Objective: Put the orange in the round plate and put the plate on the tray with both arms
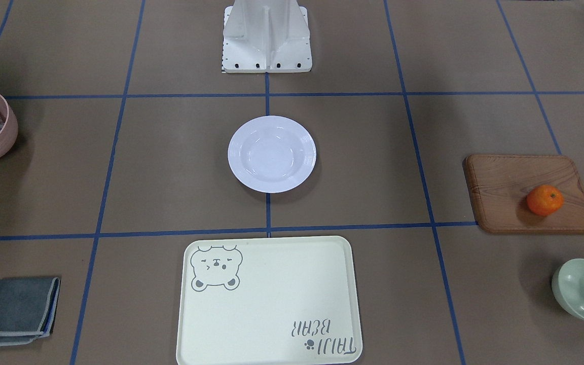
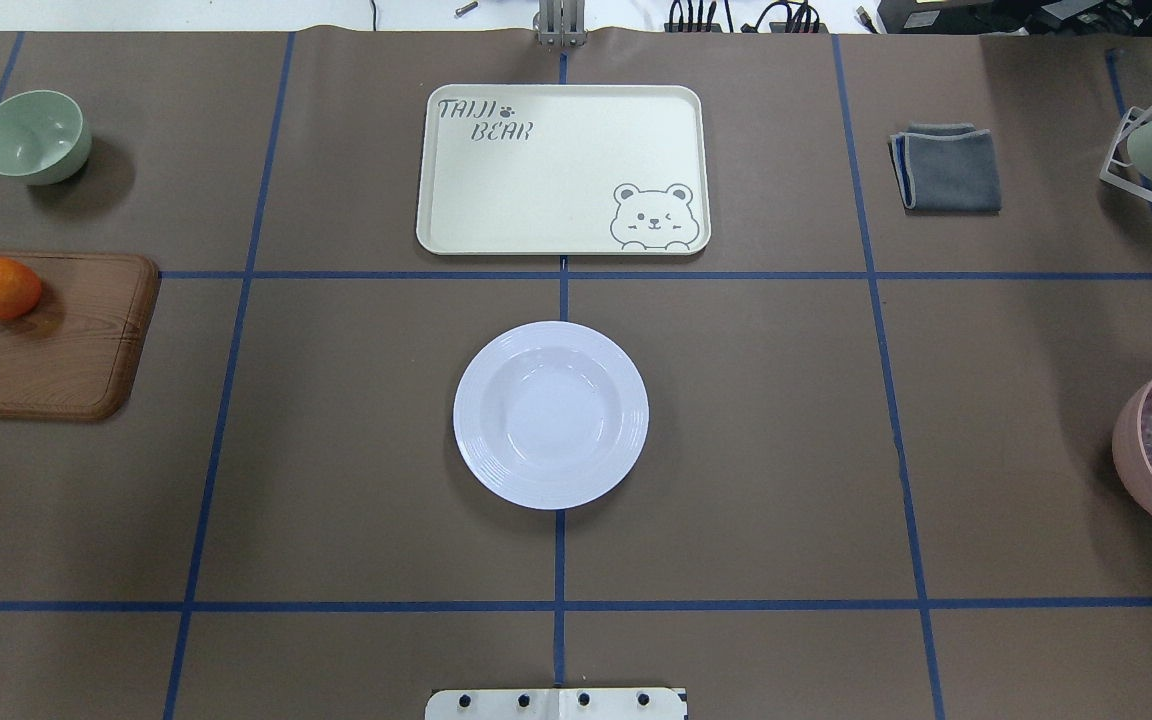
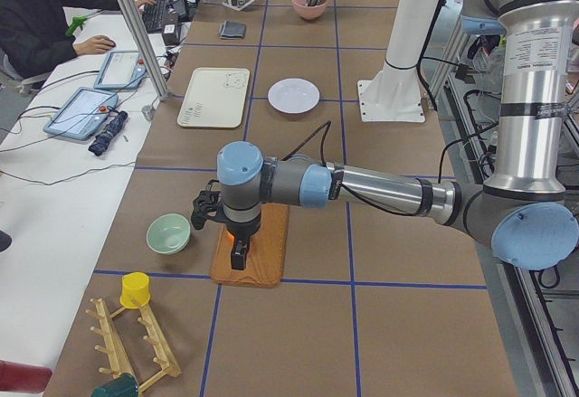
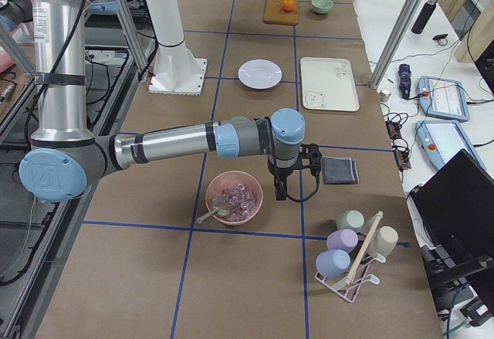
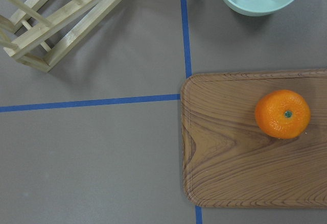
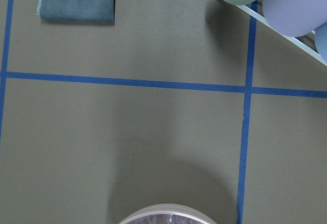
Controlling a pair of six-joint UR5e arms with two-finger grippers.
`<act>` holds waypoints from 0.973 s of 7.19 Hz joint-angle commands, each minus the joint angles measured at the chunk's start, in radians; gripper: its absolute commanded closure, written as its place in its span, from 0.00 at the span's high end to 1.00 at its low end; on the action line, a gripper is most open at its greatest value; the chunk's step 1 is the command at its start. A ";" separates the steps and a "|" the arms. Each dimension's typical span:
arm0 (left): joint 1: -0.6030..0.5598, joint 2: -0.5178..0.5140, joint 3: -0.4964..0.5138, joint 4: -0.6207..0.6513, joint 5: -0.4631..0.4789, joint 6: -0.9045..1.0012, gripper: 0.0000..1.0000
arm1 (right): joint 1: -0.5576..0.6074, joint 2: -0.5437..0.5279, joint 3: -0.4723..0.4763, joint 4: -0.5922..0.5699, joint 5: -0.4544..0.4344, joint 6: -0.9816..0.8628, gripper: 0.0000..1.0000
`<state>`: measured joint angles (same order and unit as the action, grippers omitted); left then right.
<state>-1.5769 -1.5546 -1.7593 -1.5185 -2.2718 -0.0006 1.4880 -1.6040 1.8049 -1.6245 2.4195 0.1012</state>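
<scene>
The orange lies on a wooden board at the table's left end, also in the left wrist view. The white round plate sits empty at the table's middle. Beyond it lies the cream tray with a bear drawing, nothing on it. My left gripper hangs over the board near the orange, seen only in the left side view, and is open. My right gripper hovers beside a pink bowl, likewise open.
A pale green bowl stands behind the board and a wooden rack lies nearby. A folded grey cloth and a cup rack occupy the right end. The pink bowl holds ice cubes and a scoop. A person sits at the side desk.
</scene>
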 commanded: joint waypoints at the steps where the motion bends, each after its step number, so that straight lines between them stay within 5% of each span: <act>1: 0.000 -0.002 -0.012 -0.020 0.000 0.008 0.99 | 0.006 0.019 0.002 0.000 0.000 0.002 1.00; 5: 0.087 -0.050 0.003 -0.063 0.000 -0.004 0.99 | 0.008 0.027 -0.004 0.000 0.003 0.000 1.00; 7: 0.232 -0.056 0.006 -0.238 0.009 -0.336 0.99 | 0.008 0.027 0.001 0.000 0.004 0.003 1.00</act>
<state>-1.4461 -1.6055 -1.7610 -1.6413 -2.2705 -0.1443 1.4955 -1.5762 1.8029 -1.6238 2.4225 0.1025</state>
